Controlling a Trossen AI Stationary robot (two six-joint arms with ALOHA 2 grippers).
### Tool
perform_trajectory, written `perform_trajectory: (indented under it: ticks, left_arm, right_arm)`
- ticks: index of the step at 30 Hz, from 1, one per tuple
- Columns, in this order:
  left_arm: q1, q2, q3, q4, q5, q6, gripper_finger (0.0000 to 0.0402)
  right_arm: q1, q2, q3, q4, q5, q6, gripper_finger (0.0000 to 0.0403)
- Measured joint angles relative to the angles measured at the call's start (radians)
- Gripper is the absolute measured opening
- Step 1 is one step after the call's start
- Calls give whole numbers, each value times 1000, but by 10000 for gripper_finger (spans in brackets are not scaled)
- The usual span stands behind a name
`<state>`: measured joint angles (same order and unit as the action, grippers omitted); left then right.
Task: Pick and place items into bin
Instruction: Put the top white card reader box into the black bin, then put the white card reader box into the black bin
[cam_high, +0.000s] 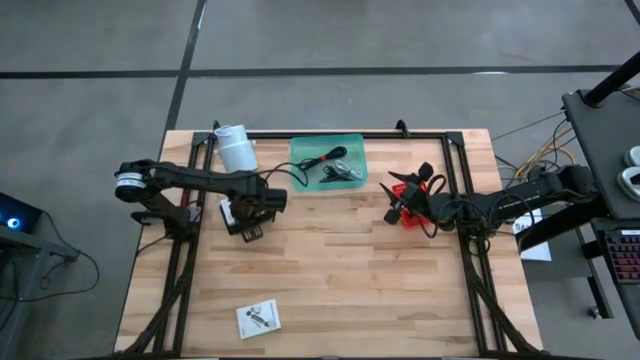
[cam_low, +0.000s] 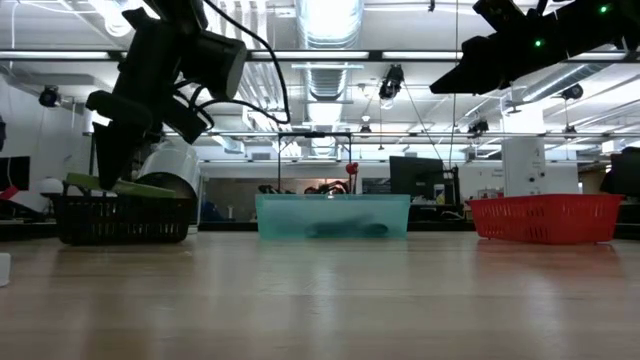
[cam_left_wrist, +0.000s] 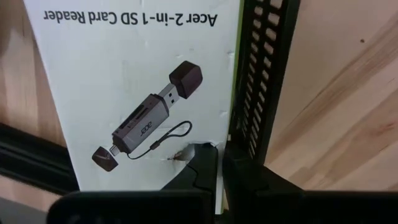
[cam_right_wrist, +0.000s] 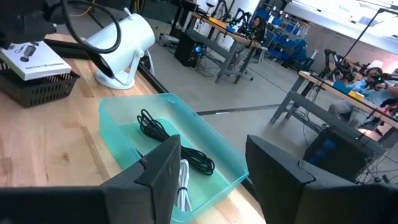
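A flat white card-reader packet with black print (cam_left_wrist: 143, 93) is pinched at its edge by the left gripper (cam_left_wrist: 214, 171), whose fingers are closed on it. It hangs over a small black mesh basket (cam_right_wrist: 37, 87) at about ten o'clock on the wooden bench (cam_high: 340, 270), just below a white cylindrical lamp (cam_high: 236, 148). Whether the packet already rests on the basket rim or is just clear of it cannot be told.

At twelve o'clock sits a translucent teal plastic bin (cam_high: 330, 160). It already holds a coiled thin black cable (cam_right_wrist: 171, 140) and a silvery-white cord (cam_right_wrist: 183, 183), so that part of the job looks done.

A second flat white printed packet (cam_high: 259, 318) lies alone near seven o'clock on the bench, well apart from everything else; it is not yet collected.

The right gripper (cam_right_wrist: 208, 180) hovers with its fingers spread and empty, near a red mesh basket (cam_high: 405, 205) at about two o'clock, looking toward the teal bin.

By my reading the task is past halfway: the held packet and the loose one remain to be binned.
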<state>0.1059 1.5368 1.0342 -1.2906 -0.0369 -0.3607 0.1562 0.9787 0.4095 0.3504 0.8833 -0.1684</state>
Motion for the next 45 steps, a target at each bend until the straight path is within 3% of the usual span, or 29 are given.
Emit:
perform_trajectory:
  ticks: [10,26,34,45]
  left_arm:
    - [0,0,-7,24,0,2,5]
    - [0,0,7,75,19,-1,91]
    - [-3,0,32,75,214,-147,100]
    - [-105,0,67,82,205,-317,93]
  right_arm:
    - [1,0,0,0,0,-7,169]
    - [1,0,0,-1,0,-8,169]
    - [0,0,0,-1,0,-15,169]
    - [0,0,0,-1,0,-16,169]
